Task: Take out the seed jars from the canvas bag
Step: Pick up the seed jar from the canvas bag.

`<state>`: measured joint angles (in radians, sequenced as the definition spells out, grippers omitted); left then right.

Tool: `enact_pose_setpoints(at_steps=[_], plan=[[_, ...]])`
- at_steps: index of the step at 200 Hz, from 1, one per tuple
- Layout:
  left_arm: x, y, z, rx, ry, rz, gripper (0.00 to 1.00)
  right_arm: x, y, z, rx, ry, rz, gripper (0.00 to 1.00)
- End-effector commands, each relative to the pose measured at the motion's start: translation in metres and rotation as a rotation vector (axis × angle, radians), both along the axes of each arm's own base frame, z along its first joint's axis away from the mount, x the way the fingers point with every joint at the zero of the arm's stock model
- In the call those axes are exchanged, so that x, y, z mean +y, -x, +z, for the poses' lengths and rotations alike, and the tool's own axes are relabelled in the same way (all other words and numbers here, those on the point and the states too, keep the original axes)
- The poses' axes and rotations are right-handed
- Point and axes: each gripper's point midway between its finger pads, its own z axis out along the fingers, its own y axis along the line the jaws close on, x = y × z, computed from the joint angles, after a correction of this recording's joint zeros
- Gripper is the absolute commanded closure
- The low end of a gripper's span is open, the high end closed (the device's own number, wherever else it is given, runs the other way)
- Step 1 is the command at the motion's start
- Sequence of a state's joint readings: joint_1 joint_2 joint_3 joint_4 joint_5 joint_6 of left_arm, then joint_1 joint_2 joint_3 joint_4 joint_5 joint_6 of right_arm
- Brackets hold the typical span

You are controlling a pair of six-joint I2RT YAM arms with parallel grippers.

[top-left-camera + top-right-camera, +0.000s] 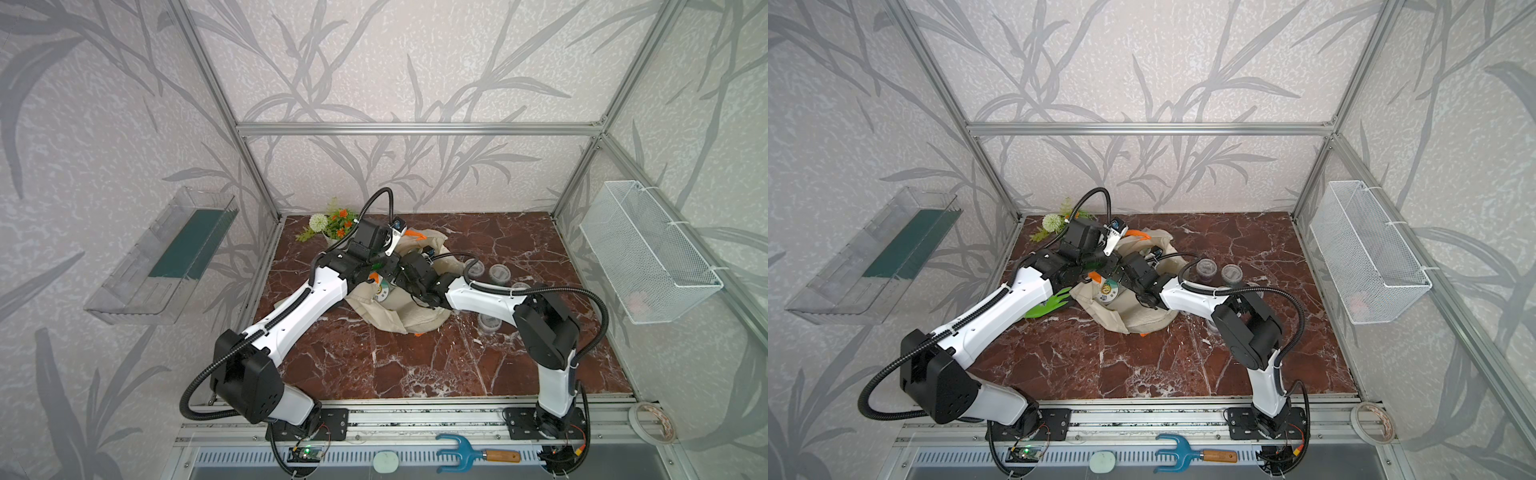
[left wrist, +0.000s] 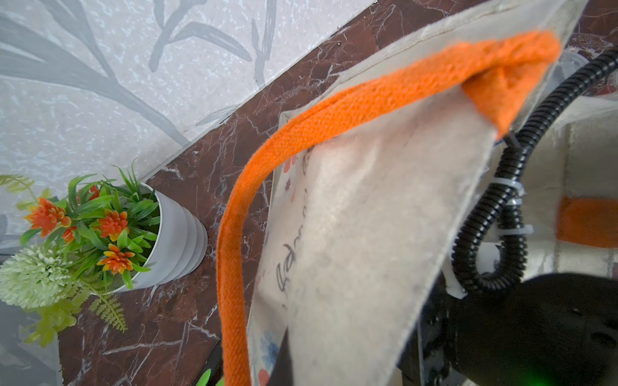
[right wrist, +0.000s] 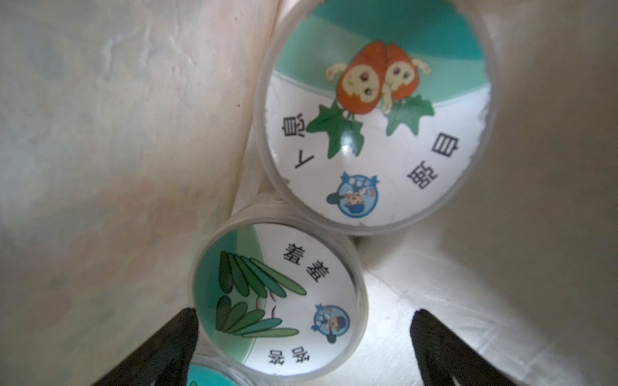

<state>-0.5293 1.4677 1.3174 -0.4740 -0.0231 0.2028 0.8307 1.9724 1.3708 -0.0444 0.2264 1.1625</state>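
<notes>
Well, left of the canvas bag stands a white flower pot. The left gripper is pinched tight on the bag's edge, holding it up. Inside the bag, the right gripper is spread wide and holds nothing, with one finger on each side of a leafy-lidded seed jar. Right of the bag, clear seed jars sit on the table.

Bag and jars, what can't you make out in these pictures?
- Count of jars in the bag: both top views, cloth and the right arm cover its mouth.
- Third lid: right wrist view, cut off by the edge.
- Jar on the table: a top view, partly behind the right arm.
- Seeds in the clear jars: both top views, too small.
</notes>
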Motion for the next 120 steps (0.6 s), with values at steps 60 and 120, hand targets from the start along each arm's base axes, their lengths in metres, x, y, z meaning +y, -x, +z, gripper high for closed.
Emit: enact_pose_setpoints(at_steps=[60,120], plan=[[-0.014,0.007,0.043,-0.118,0.115,-0.062,1.0,0.029,-0.009,0.003,-0.039,-0.025,0.044,0.01],[-0.009,0.007,0.044,-0.155,0.11,-0.047,1.0,0.018,0.006,0.027,-0.15,-0.093,0.062,0.01]])
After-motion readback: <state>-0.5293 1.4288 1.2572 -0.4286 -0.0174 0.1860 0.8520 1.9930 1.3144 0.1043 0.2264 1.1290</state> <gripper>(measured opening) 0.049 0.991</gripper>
